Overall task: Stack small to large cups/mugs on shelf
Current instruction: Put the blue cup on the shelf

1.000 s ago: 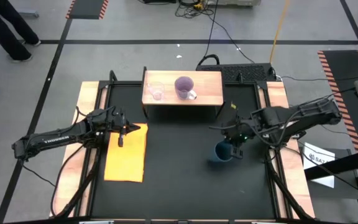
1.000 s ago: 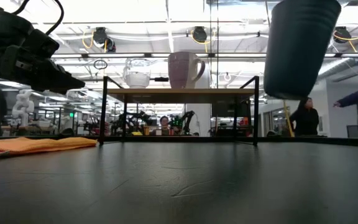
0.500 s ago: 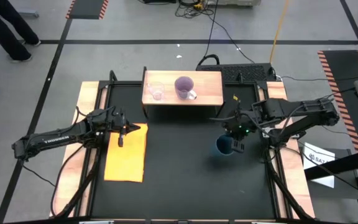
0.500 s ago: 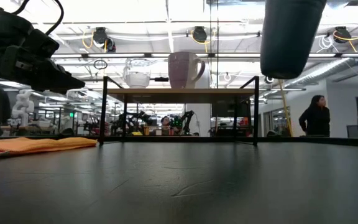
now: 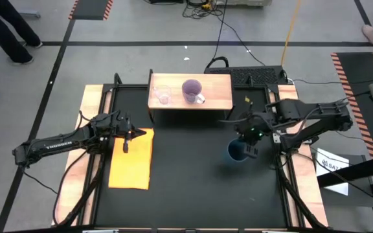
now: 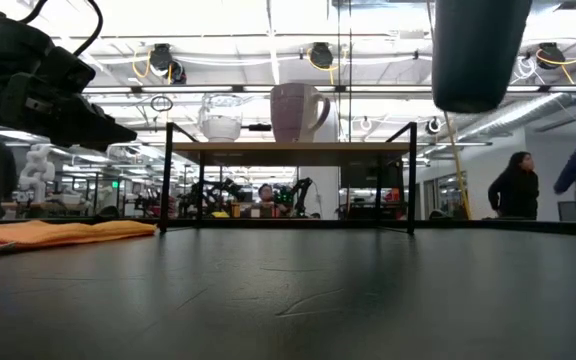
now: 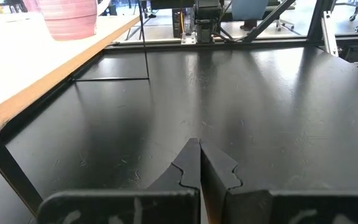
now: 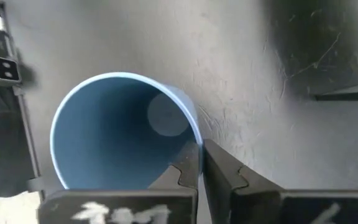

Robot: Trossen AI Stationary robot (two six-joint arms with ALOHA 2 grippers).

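The light-wood shelf (image 5: 219, 94) stands on black legs at the table's far middle. On it stand a tiny clear glass cup (image 5: 162, 96) and a light purple mug (image 5: 192, 90); the low view shows the glass cup (image 6: 220, 117) and the mug (image 6: 296, 110) side by side on the board. A dark teal-blue cup (image 5: 236, 153) hangs over the table's right half, with my right gripper (image 5: 250, 146) shut on it. In the low view the teal-blue cup (image 6: 478, 50) is higher than the shelf board (image 6: 288, 151). My left gripper (image 5: 127, 138) is shut and empty over the yellow mat's far edge. My right gripper pinches the teal-blue cup's wall at its rim (image 8: 195, 144), one finger (image 8: 180, 175) inside the cup and the other outside. The fingers slant down from above, from the table's right side. The cup is lifted clear of the table, mouth up and nearly upright.
A yellow-orange mat (image 5: 133, 162) lies flat on the table's left half. The black tabletop (image 5: 186, 181) between the mat and the hanging cup is bare. Wooden side rails edge the table. People show in the room beyond.
My right gripper has gone up with the teal-blue cup, which stays mouth up and now hangs higher above the table. It has also drifted a little toward the table's right edge. The gripper stays shut on the cup.
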